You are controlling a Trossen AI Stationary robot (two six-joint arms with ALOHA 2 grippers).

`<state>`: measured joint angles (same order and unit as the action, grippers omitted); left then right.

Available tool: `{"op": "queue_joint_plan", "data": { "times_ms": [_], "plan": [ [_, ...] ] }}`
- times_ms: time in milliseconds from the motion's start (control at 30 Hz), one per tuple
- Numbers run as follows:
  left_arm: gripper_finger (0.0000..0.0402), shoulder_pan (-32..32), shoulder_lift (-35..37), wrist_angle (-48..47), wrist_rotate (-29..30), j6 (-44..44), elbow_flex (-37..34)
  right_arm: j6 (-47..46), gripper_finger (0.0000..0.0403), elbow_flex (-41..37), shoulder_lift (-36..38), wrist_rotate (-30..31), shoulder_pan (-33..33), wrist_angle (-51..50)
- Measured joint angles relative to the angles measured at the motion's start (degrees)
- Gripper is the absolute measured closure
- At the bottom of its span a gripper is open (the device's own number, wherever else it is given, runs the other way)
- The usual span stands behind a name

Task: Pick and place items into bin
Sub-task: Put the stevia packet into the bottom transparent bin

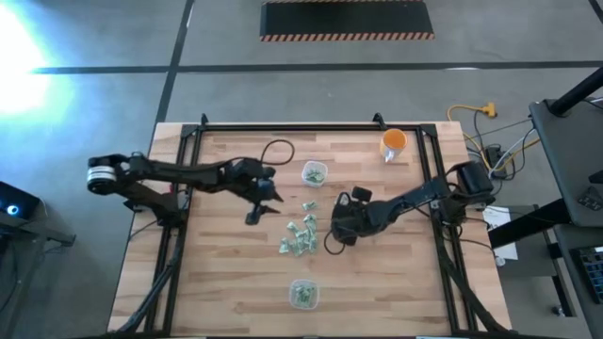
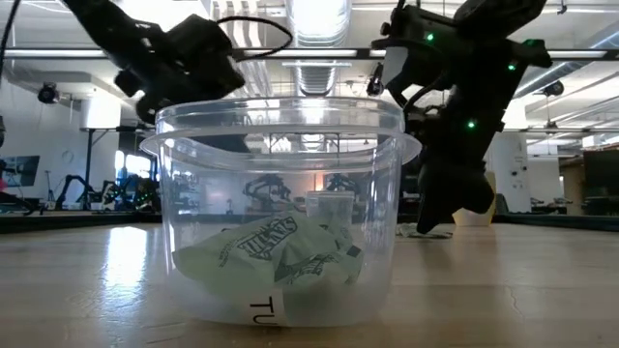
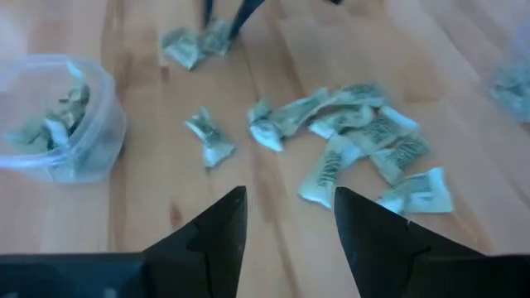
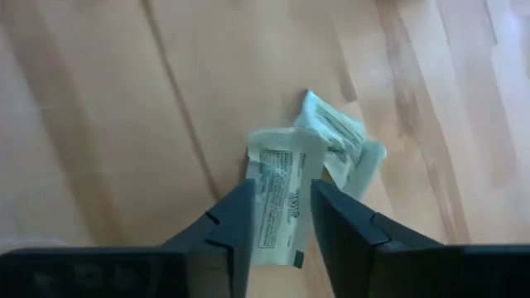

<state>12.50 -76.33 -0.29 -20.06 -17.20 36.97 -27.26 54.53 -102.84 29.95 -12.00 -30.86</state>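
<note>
Several small green-and-white wrapped items [image 1: 300, 235] lie loose on the wooden table's middle; in the left wrist view they spread ahead of the fingers [image 3: 356, 141]. My left gripper [image 1: 256, 209] hangs open to their left, above the table [image 3: 286, 228], with nothing between its fingers. My right gripper [image 1: 334, 231] is at the pile's right side, pointing steeply down. Its fingers stand open just over one white wrapped item [image 4: 280, 194], which lies flat on the wood and is wider than their gap. A second item [image 4: 341, 136] lies just beyond it.
Two clear plastic bins hold items: one near the table's front edge [image 1: 302, 294], filling the low view [image 2: 280, 213], and one farther back [image 1: 314, 173] [image 3: 58, 116]. An orange cup [image 1: 394, 143] stands at the far right. A black cable loop [image 1: 278, 151] hangs from my left arm.
</note>
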Motion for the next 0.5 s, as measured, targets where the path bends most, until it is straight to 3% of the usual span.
{"op": "queue_joint_plan", "data": {
  "times_ms": [267, 500],
  "plan": [
    [0.0235, -0.6, 7.9, 2.1, 0.3, 0.4, -3.9, -1.3, 0.0224, -1.3, 1.2, -3.0, 0.7, 0.8],
    [0.0235, -0.7, 9.2, 2.7, 0.4, 0.4, -4.7, -1.4, 0.0202, -2.4, 1.4, -3.0, 1.3, 1.9]
  ]
}}
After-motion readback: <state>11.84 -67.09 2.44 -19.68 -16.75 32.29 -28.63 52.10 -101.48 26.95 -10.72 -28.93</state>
